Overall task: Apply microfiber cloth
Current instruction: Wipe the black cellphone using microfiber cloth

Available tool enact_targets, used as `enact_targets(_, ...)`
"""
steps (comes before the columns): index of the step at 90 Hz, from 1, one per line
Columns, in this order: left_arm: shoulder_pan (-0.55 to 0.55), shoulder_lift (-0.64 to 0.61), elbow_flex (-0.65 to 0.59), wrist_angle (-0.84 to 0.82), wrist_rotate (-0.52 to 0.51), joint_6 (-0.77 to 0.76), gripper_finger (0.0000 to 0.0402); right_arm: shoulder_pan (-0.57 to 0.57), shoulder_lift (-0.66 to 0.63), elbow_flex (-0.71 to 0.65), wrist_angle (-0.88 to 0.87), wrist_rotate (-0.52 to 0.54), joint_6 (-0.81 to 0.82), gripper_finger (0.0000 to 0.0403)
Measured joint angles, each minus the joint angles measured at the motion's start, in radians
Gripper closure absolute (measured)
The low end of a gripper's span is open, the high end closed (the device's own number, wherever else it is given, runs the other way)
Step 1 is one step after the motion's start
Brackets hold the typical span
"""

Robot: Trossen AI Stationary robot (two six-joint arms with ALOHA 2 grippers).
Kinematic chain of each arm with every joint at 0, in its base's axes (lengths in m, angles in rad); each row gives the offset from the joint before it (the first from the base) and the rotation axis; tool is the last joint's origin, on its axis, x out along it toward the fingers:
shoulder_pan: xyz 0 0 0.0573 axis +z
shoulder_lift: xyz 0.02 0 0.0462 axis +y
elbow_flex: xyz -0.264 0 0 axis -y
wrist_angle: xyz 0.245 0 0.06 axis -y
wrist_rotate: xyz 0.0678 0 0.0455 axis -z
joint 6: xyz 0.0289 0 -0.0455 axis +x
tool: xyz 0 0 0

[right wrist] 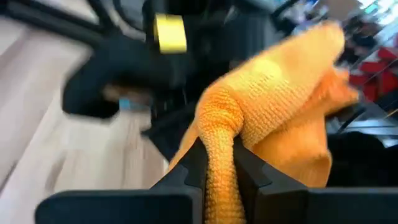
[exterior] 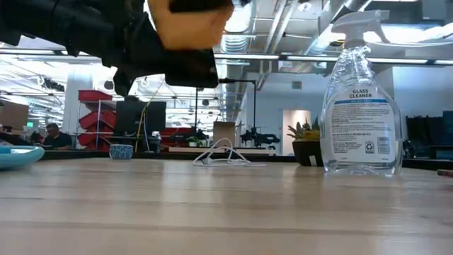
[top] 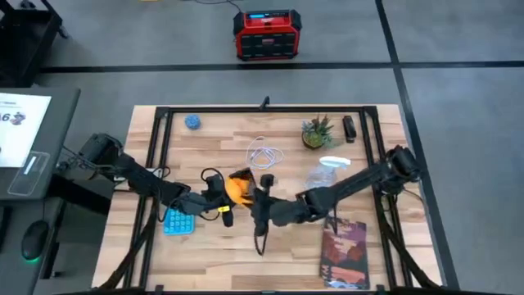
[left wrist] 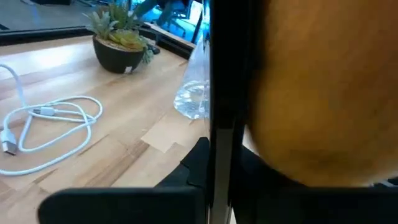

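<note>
Cloth (top: 238,190) hangs bunched above mid-worktop (top: 286,254), between both arms. Right tool (right wrist: 217,163) is clamped on a fold of it. Left tool (top: 219,195) touches the cloth; I cannot tell its grip.

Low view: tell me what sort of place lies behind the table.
Probably a large open workshop or lab: exposed ceiling ducts, red storage bins, and a person seated at a far desk.
</note>
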State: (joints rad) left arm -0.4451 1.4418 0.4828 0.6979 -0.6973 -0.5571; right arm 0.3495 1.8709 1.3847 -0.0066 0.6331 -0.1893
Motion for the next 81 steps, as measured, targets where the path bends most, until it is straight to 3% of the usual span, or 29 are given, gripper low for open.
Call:
enact_targets(20, 0.002, 0.0, 0.0, 0.003, 0.021, 0.015, 0.0389, 0.033, -0.001, 0.002, -0.263, 0.255, 0.212, 0.0383)
enact_targets(33, 0.004, -0.001, 0.0, 0.021, 0.036, 0.018, 0.0389, 0.068, 0.002, -0.001, -0.196, 0.462, 0.187, 0.0383)
enact_targets(53, 0.007, -0.001, 0.0, 0.016, 0.043, 0.02, 0.0389, 0.033, 0.002, -0.001, 0.133, 0.418, 0.034, 0.0383)
enact_targets(66, 0.009, -0.001, 0.0, 0.015, 0.025, 0.014, 0.0389, -0.004, 0.002, -0.001, 0.2, 0.462, 0.034, 0.0383)
enact_targets(81, 0.008, -0.001, 0.0, 0.011, 0.042, 0.012, 0.0389, -0.016, 0.004, 0.002, 0.051, 0.23, 0.127, 0.0383)
